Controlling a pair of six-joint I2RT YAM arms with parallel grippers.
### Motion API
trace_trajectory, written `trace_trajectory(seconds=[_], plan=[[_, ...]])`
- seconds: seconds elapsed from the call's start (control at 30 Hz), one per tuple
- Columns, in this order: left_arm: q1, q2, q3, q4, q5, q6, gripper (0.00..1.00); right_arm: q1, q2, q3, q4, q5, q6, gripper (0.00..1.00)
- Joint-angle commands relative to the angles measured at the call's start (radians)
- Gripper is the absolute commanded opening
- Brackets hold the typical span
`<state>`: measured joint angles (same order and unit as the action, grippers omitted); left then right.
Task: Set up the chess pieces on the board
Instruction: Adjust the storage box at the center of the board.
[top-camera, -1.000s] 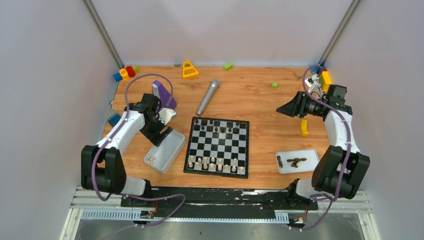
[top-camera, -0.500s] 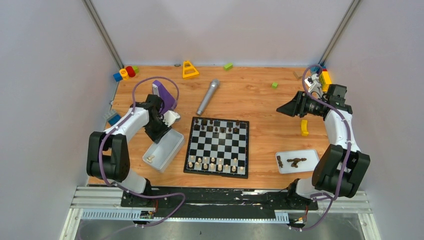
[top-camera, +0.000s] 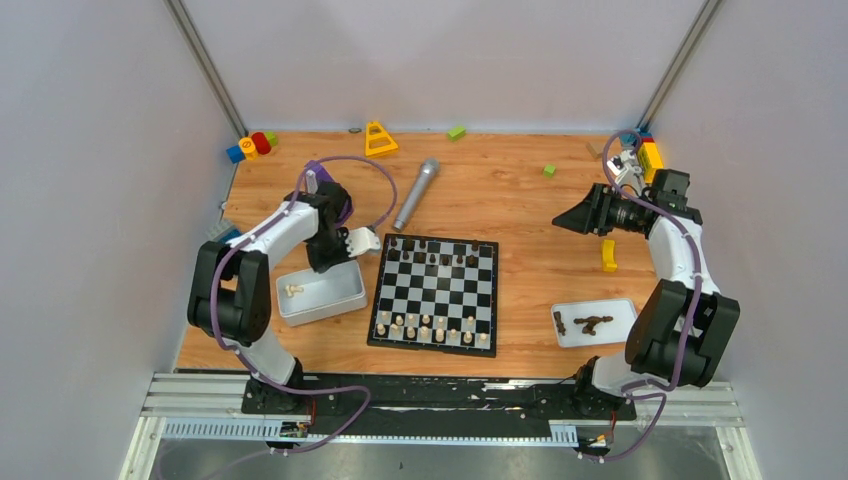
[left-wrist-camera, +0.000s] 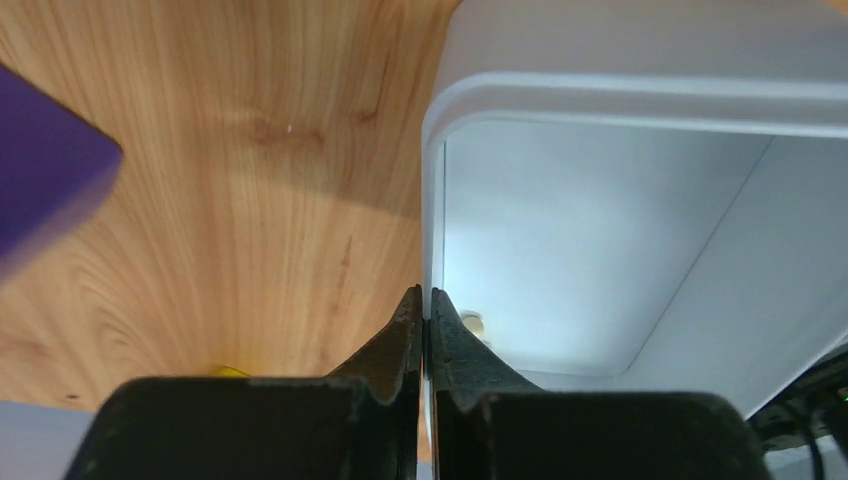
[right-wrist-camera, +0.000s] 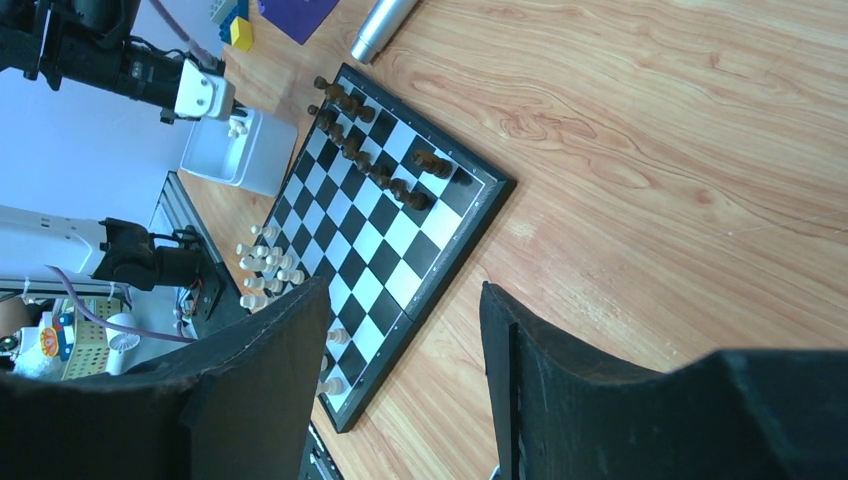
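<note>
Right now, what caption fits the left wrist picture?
Left gripper pinches the white plastic tray by its rim, over the wooden table.

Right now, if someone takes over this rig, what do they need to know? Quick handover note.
The left gripper is shut on the wall of the white bin, left of the chessboard; a couple of light pieces lie inside.
The right gripper is open and empty, off the board's far right.
A few dark pieces lie in the right tray.
Done: dark rows on the far side and light rows on the near side, both with gaps.
Left: place the bin and tray pieces into those gaps.
</note>
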<state>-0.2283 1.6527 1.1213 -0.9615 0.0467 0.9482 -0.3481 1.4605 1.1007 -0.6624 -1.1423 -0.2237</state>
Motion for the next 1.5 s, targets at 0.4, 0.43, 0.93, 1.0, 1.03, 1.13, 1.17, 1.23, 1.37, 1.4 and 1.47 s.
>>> trace_trajectory(seconds=[0.4,0.43,0.93,1.0,1.03,1.13,1.17,1.23,1.37,1.4,1.47], plan=[[-0.236,-0.035,-0.036,0.119,-0.242,0.210,0.40,-0.002,0.090,0.064,-0.024,0.009,-0.040,0.58],[-0.232,-0.039,-0.031,0.127,-0.249,0.200,0.48,-0.003,0.091,0.065,-0.024,0.009,-0.041,0.58],[0.160,-0.216,0.012,0.031,-0.053,-0.293,1.00,-0.003,0.091,0.070,-0.046,-0.020,-0.057,0.58],[0.201,-0.220,-0.032,0.039,-0.053,-0.330,1.00,-0.003,0.090,0.071,-0.047,-0.023,-0.060,0.58],[0.212,-0.217,-0.051,0.038,-0.036,-0.349,1.00,-0.002,0.090,0.071,-0.049,-0.026,-0.061,0.58],[0.288,-0.207,-0.070,0.026,0.053,-0.374,1.00,-0.002,0.090,0.071,-0.052,-0.030,-0.063,0.58],[0.292,-0.197,-0.077,0.023,0.062,-0.381,0.99,-0.003,0.089,0.071,-0.054,-0.032,-0.064,0.58],[0.302,-0.177,-0.087,0.024,0.074,-0.386,0.96,-0.003,0.086,0.072,-0.054,-0.032,-0.065,0.58],[0.306,-0.140,-0.106,0.051,0.063,-0.393,0.82,-0.002,0.079,0.071,-0.055,-0.033,-0.068,0.58],[0.306,-0.135,-0.106,0.062,0.052,-0.395,0.73,-0.002,0.077,0.071,-0.055,-0.033,-0.068,0.58],[0.307,-0.122,-0.101,0.081,0.040,-0.397,0.61,-0.003,0.077,0.071,-0.056,-0.034,-0.068,0.58]])
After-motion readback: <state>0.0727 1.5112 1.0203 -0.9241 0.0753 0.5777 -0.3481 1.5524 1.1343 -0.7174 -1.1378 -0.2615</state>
